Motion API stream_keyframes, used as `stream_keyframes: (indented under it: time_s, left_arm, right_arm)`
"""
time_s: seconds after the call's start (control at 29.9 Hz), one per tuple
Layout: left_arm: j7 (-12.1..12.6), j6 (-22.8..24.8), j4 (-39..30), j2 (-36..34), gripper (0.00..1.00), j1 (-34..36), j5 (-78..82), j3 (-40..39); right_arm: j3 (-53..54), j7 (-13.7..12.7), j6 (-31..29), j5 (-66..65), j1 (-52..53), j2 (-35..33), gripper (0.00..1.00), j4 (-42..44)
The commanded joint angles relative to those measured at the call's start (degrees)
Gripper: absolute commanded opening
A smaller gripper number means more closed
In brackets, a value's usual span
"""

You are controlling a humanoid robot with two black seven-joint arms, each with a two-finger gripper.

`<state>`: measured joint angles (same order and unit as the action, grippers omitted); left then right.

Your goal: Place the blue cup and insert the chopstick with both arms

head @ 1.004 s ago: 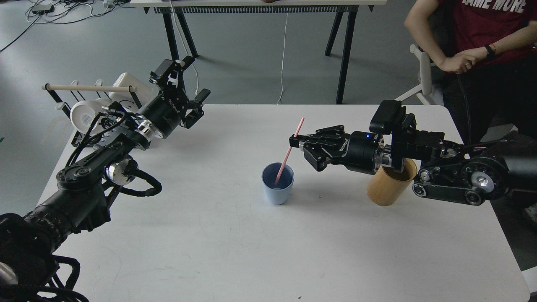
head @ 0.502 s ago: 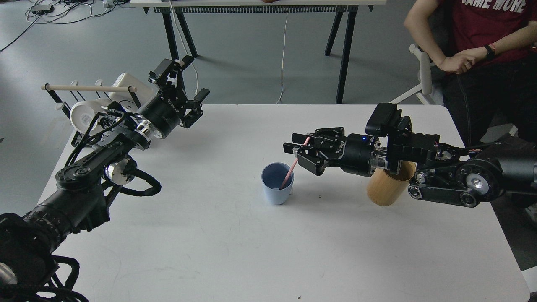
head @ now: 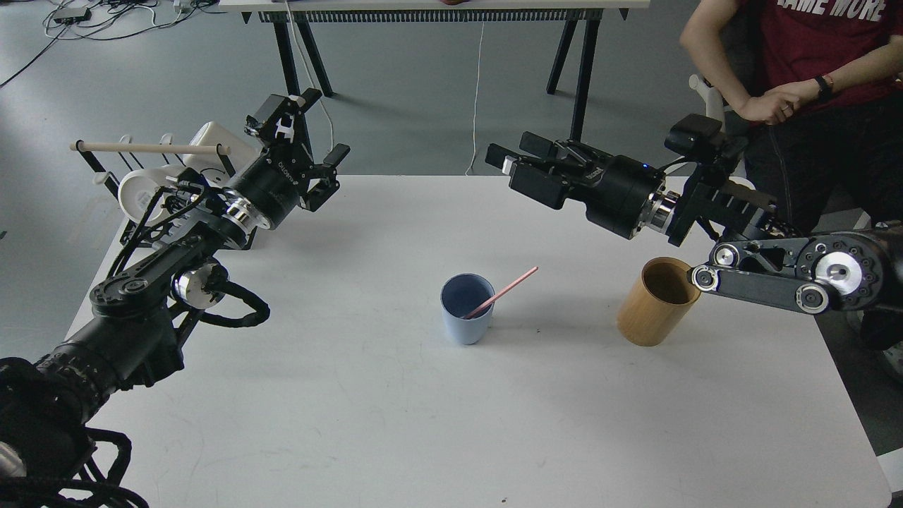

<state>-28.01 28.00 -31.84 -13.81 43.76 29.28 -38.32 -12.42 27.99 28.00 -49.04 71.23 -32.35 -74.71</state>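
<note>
The pale blue cup stands upright near the middle of the white table. A thin pink chopstick rests inside it, leaning over the cup's right rim and pointing up to the right. My right gripper is open and empty, raised well above the table behind and to the right of the cup. My left gripper is open and empty at the table's back left, far from the cup.
A tan wooden cylinder stands right of the cup, under my right arm. A mug rack with a wooden dowel and white mugs sits at the back left. A seated person is at the back right.
My right gripper has let go of the chopstick and lifted up and back. The chopstick has tipped over to lean low against the cup's right rim. The left arm has barely moved.
</note>
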Motion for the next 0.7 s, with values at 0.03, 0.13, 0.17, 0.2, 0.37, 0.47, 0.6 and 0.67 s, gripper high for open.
stream_keyframes:
  time_s: [0.03,0.13,0.17,0.2,0.37,0.47,0.6,0.67]
  left_arm:
    - [0.01,0.00,-0.16,-0.16,0.99,0.62,-0.54,-1.40]
    - [0.01,0.00,-0.16,-0.60,0.99,1.24,-0.89,-1.49]
    - [0.01,0.00,-0.16,-0.61,0.99,1.68,-0.89,-1.40]
    - [0.01,0.00,-0.24,-0.61,0.99,2.03,-0.89,-1.40]
    - [0.01,0.00,-0.42,-0.78,0.99,2.73,-0.89,-1.49]
    - [0.01,0.00,-0.42,-0.78,0.99,2.82,-0.89,-1.49]
    - [0.01,0.00,-0.42,-0.78,0.99,2.82,-0.89,-1.49]
    - [0.01,0.00,-0.42,-0.78,0.99,2.91,-0.89,-1.49]
  right_arm:
    - [11.69,0.01,0.00,10.08,-7.31,-3.85,0.86,-5.26]
    - [19.78,0.01,0.00,15.09,-12.76,-5.09,0.86,-7.12]
    - [22.24,0.01,0.00,17.46,-14.69,-5.09,0.88,-7.21]
    - [24.53,0.01,0.00,19.57,-16.19,-5.00,0.88,-7.21]
    - [33.58,0.01,0.00,31.08,-22.17,-5.09,0.88,-8.95]
    - [37.89,0.01,-2.41,35.93,-24.90,-5.09,0.89,-11.77]
    - [41.07,0.01,-13.64,41.11,-27.10,-5.00,0.91,-11.95]
    - [41.51,0.01,-22.16,43.66,-28.07,-5.09,0.91,-11.17]
